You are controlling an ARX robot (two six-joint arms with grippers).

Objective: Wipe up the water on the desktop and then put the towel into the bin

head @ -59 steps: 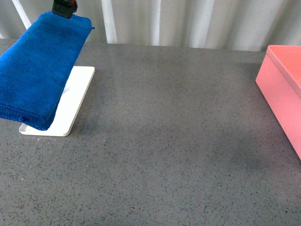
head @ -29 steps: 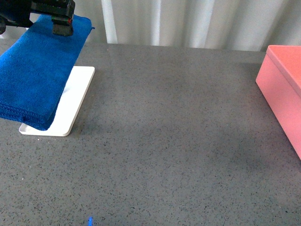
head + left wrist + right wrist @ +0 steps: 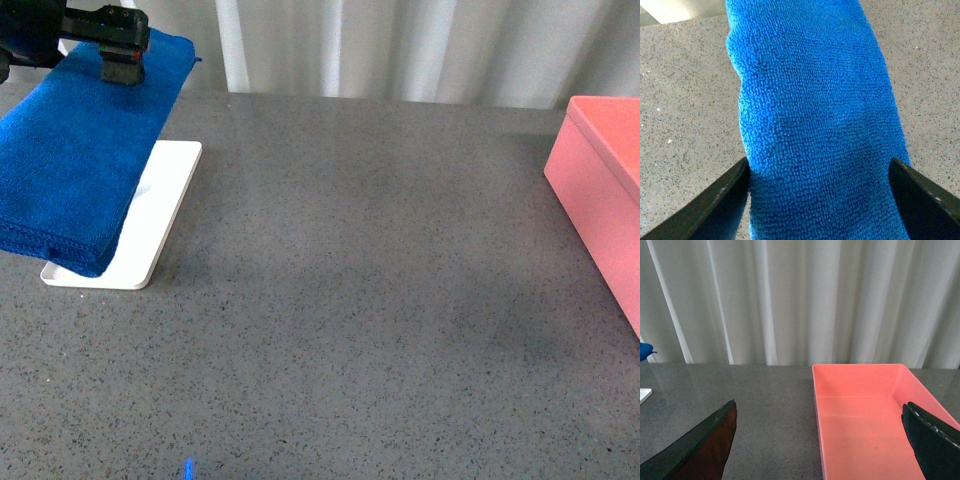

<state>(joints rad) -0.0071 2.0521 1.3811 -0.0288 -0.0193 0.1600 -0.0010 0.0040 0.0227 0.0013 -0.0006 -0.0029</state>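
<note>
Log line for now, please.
left gripper: open, astride towel | towel: on white tray | right gripper: open, facing bin | wipe: not started

Front overlooks desktop (image 3: 380, 300), left wrist close over towel (image 3: 815, 125)

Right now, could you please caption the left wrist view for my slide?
Open left gripper straddles the blue towel, speckled desktop either side.
</note>
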